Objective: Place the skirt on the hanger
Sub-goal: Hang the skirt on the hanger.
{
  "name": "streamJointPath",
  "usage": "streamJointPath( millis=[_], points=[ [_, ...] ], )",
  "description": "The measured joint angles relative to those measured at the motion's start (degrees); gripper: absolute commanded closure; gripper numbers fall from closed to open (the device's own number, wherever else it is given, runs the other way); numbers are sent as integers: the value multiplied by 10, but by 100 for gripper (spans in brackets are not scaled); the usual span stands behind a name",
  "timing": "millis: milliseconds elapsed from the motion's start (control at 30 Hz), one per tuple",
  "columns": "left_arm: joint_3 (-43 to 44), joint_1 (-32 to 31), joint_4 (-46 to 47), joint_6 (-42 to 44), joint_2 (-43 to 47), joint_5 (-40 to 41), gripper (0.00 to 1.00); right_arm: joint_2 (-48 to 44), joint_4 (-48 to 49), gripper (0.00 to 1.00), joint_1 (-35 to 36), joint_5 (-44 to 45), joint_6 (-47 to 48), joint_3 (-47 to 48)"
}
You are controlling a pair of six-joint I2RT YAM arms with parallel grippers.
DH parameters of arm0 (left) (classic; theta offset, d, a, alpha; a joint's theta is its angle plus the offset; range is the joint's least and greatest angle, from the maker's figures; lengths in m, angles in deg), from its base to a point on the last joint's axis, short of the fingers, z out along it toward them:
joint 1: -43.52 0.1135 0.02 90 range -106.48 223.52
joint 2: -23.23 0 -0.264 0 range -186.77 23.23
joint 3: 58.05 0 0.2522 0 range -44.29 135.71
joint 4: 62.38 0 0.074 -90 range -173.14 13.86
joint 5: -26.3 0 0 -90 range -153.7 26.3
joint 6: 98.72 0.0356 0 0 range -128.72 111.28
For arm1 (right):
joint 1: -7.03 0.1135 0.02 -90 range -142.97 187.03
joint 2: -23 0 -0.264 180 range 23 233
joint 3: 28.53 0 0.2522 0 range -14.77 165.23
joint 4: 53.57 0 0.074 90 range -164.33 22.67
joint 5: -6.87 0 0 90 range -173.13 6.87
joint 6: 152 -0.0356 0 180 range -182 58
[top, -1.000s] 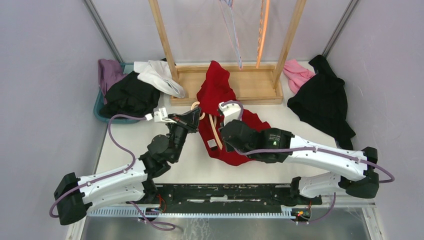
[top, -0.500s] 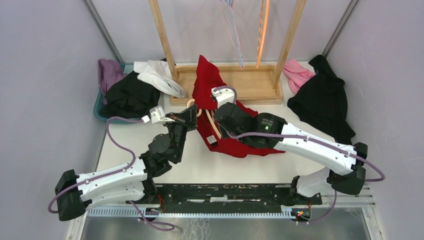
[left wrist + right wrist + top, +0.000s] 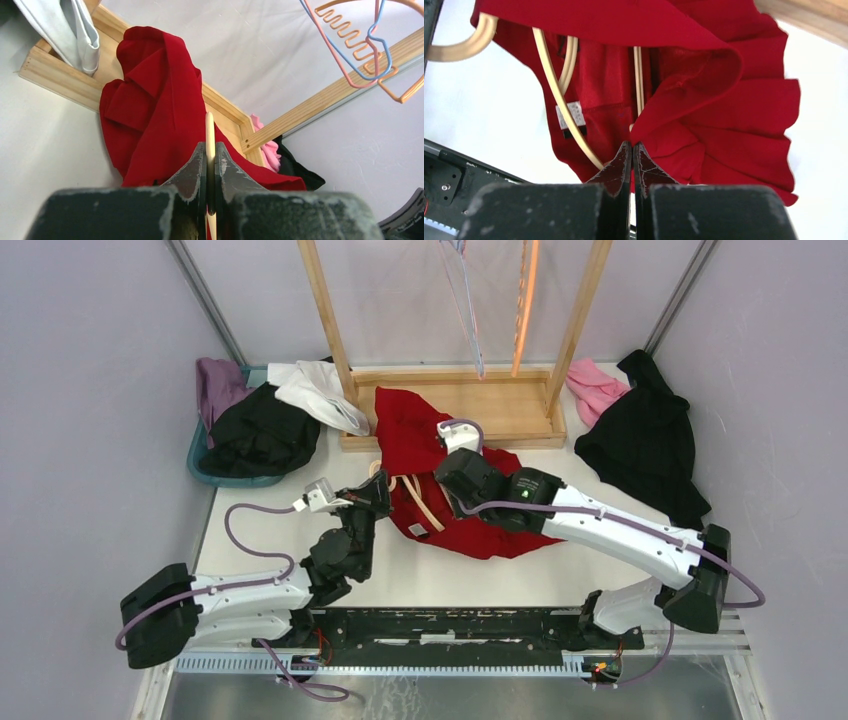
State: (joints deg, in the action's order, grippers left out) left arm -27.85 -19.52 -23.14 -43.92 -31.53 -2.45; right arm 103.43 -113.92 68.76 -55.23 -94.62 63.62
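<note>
Before the rack (image 3: 500, 405), left pincer (image 3: 210, 150) is clamping the hanger (image 3: 210, 125), right pincer (image 3: 632, 147) pinching the skirt (image 3: 734, 115); waistband likely needs threading next.

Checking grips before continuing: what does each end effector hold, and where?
The left end effector clamps the hanger by its edge, apparently near the hook; right end effector pinches the skirt at a folded edge.

The skirt (image 3: 734, 125) is matt red cloth, the hanger (image 3: 474, 44) smooth and pale, the rack base (image 3: 510, 410) bare wood.
</note>
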Motion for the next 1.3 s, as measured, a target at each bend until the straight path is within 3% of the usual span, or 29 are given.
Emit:
streamJointPath(
  millis=[167,400,1300],
  points=[
    [7,-4,70,61,-44,7,97,-49,9,99,0,-5,-16,-51],
    [71,-5,149,152,-80,11,97,-121,6,99,0,-13,-21,-55],
    [221,-5,245,344,-152,-29,97,-114,-55,99,41,-51,-14,35]
  ],
)
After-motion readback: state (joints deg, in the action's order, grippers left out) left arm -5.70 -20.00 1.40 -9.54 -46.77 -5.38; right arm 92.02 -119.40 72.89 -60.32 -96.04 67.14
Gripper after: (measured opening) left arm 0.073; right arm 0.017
